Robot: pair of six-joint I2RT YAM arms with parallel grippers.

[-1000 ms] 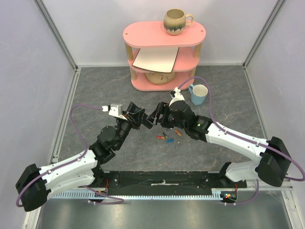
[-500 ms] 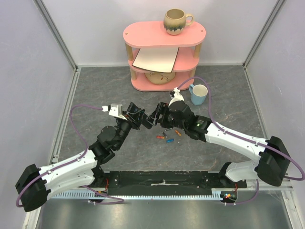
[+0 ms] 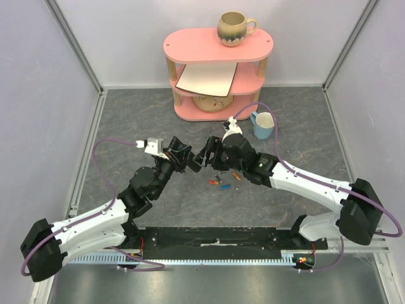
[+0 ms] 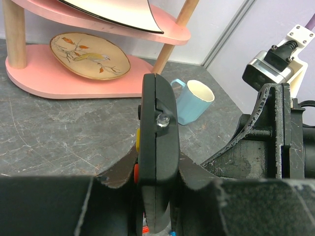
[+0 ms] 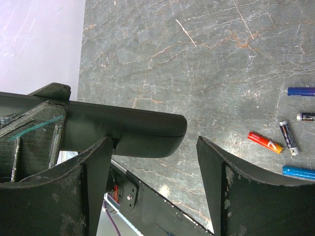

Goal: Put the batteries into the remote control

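Underneath, grey marbled tabletop (image 3: 304, 126), pale walls (image 3: 38, 95).

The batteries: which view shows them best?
The right wrist view: there the batteries are large enough to tell blue, red-orange and dark ones apart. The top external view shows only tiny coloured specks; the left wrist view hardly shows them.

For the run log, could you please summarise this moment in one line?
left pincer shut on remote control | right pincer open near it | batteries loose on table
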